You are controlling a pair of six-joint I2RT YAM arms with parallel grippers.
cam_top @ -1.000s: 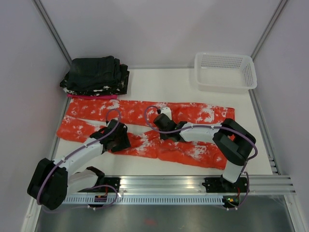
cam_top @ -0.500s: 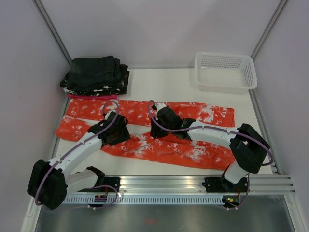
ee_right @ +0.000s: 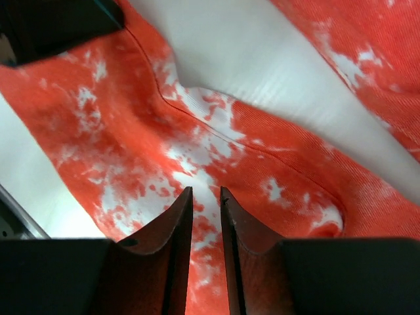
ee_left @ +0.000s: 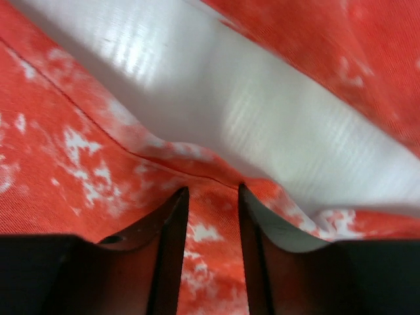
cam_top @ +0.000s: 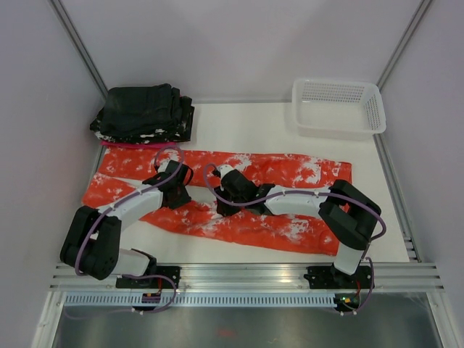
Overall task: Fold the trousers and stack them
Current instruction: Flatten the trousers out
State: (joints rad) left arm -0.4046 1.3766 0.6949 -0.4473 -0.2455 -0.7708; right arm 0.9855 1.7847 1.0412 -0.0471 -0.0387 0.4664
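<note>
The orange-red trousers with white splotches lie spread across the table, one leg far and one leg near. My left gripper is low on the near leg's far edge, left of the middle. In the left wrist view it is closing on trouser fabric at the seam. My right gripper sits just to its right on the same leg. In the right wrist view it stands nearly closed with fabric between the fingers. White table shows between the two legs.
A stack of black folded garments on a pink cloth sits at the back left. A white mesh basket stands at the back right. A metal rail runs along the near edge, and walls close the sides.
My left gripper has moved away from the bases and my right one to the left. The middle of the near leg's edge has not shifted toward the far leg.
</note>
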